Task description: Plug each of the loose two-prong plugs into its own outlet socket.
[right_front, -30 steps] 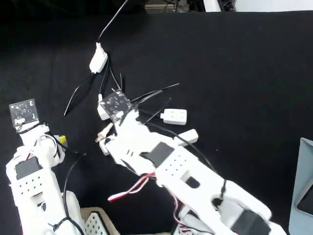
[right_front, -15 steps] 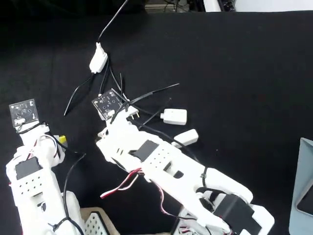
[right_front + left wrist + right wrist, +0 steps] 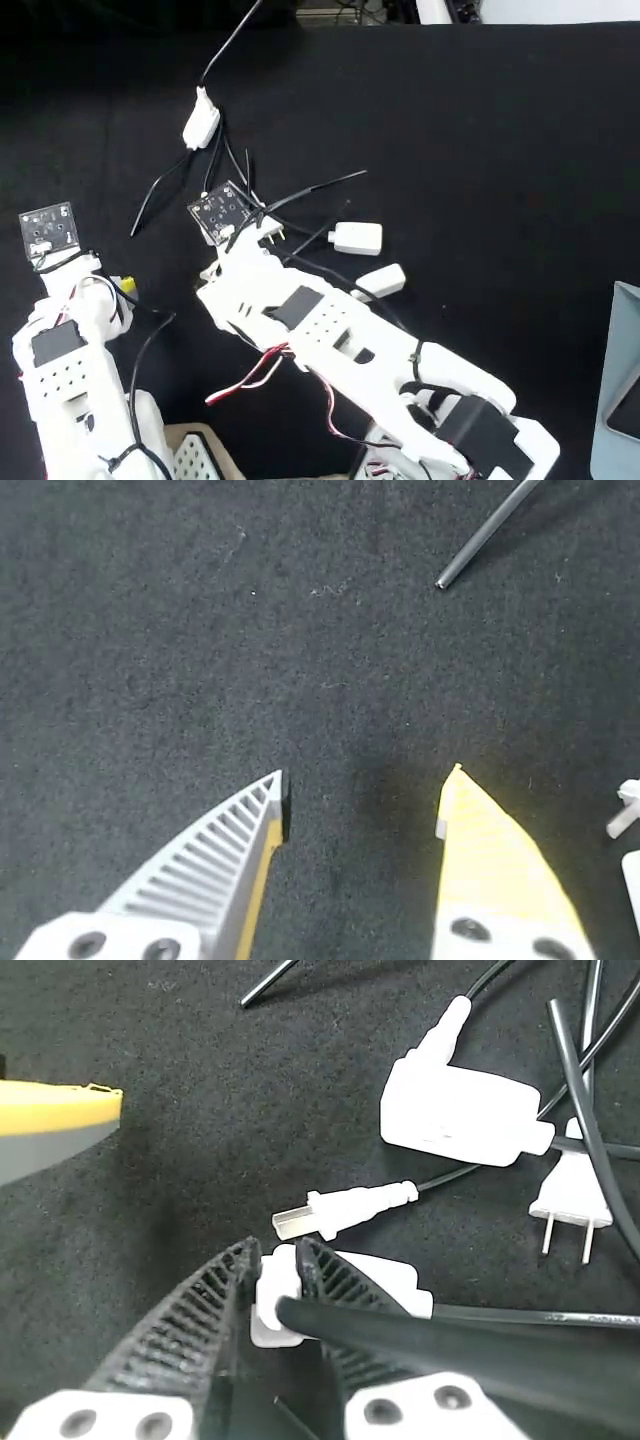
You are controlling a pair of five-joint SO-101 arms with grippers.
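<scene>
My right gripper (image 3: 272, 1250) is shut on the rounded end of a white plug body (image 3: 345, 1280), with a thick black cable (image 3: 450, 1325) lying across it. Just beyond lie a small white connector (image 3: 345, 1210), a white adapter block (image 3: 460, 1115) and a loose two-prong plug (image 3: 572, 1200). From above, the right gripper (image 3: 213, 275) sits mid-left on the black table, with a pronged plug (image 3: 270, 235) and two white outlet sockets (image 3: 357, 238) (image 3: 380, 280) to its right. My left gripper (image 3: 365, 785) is open over bare cloth, at the left (image 3: 125, 288).
A white adapter (image 3: 200, 122) on a black cord lies farther back. Several thin black cables (image 3: 300, 195) cross the table around the right gripper. A loose cable end (image 3: 480, 550) lies ahead of the left gripper. A grey bin (image 3: 620, 400) stands at the right edge.
The right arm swung a little to the left and stretched lower over the table, uncovering the pronged plug beside it. The left arm has not moved.
</scene>
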